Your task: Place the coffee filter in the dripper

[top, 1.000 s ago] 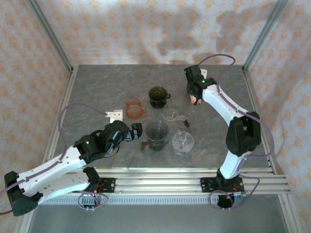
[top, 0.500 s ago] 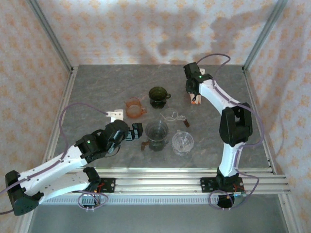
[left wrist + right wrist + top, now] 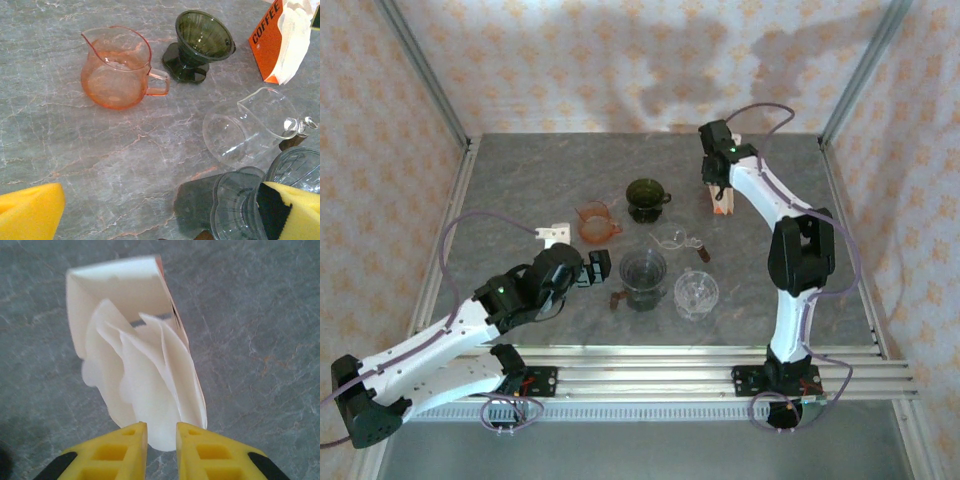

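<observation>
Marble table (image 3: 520, 180): grey and veined, carrying all the glassware.
Left gripper (image 3: 598, 268): claw spread wide, just beside the smoky grey dripper (image 3: 642, 268).
Right gripper (image 3: 161, 435): claw drawn nearly together with a slim gap left, at the box mouth; not pinching yet.
Filter box (image 3: 267, 37): orange, lettered COFFEE, standing far right.
Green dripper (image 3: 202, 37): upright, near the orange pitcher (image 3: 117, 70).
Coffee filter (image 3: 145, 385): white, sticking out of the box, its edge below the right fingertips, well apart from both drippers.
</observation>
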`<state>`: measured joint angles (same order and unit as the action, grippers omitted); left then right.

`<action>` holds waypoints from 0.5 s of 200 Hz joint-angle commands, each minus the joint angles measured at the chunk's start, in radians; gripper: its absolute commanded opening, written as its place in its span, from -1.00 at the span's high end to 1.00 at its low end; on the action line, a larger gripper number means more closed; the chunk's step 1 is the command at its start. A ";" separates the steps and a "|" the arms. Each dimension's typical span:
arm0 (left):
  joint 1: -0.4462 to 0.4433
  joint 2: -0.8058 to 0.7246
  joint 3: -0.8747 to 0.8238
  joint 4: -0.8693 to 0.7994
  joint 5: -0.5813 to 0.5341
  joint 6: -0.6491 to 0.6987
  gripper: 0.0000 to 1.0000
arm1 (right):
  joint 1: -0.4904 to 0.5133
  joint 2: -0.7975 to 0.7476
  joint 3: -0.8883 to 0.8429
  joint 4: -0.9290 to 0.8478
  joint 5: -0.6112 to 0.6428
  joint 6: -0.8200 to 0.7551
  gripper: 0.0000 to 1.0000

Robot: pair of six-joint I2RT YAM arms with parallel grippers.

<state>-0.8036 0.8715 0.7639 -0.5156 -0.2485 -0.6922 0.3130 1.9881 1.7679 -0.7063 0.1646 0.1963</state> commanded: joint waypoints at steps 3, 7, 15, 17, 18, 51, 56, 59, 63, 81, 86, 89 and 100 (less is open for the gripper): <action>0.013 0.004 -0.018 0.019 0.008 -0.021 -1.00 | -0.009 0.042 0.099 -0.057 0.020 -0.030 0.56; 0.014 0.004 -0.020 0.021 0.010 -0.023 -1.00 | -0.009 0.049 0.113 -0.063 0.020 -0.034 0.56; 0.015 0.006 -0.021 0.023 0.015 -0.023 -1.00 | -0.009 0.062 0.136 -0.070 0.018 -0.038 0.56; 0.017 0.007 -0.021 0.022 0.016 -0.023 -1.00 | -0.010 0.067 0.141 -0.072 0.017 -0.038 0.56; 0.017 0.007 -0.021 0.022 0.016 -0.023 -1.00 | -0.010 0.069 0.144 -0.074 0.018 -0.039 0.56; 0.028 0.019 -0.020 0.022 0.023 -0.020 -1.00 | -0.014 0.125 0.231 -0.102 0.014 -0.046 0.60; 0.030 0.021 -0.018 0.024 0.026 -0.021 -1.00 | -0.015 0.133 0.241 -0.107 0.011 -0.046 0.59; 0.031 0.023 -0.017 0.025 0.026 -0.020 -1.00 | -0.016 0.138 0.248 -0.110 0.009 -0.047 0.59; 0.031 0.025 -0.016 0.025 0.029 -0.019 -1.00 | -0.017 0.144 0.257 -0.114 0.008 -0.046 0.59; 0.036 0.037 -0.008 0.022 0.031 -0.015 -1.00 | -0.017 0.167 0.289 -0.126 -0.002 -0.050 0.59; 0.038 0.040 -0.006 0.023 0.032 -0.015 -1.00 | -0.017 0.173 0.297 -0.128 -0.007 -0.051 0.59; 0.038 0.041 -0.005 0.023 0.034 -0.014 -1.00 | -0.018 0.177 0.302 -0.131 -0.007 -0.052 0.59; 0.040 0.047 -0.003 0.025 0.036 -0.013 -1.00 | -0.018 0.189 0.315 -0.137 -0.011 -0.053 0.59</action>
<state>-0.7757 0.9081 0.7570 -0.5037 -0.2161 -0.7067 0.3016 2.1498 2.0274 -0.7910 0.1562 0.1589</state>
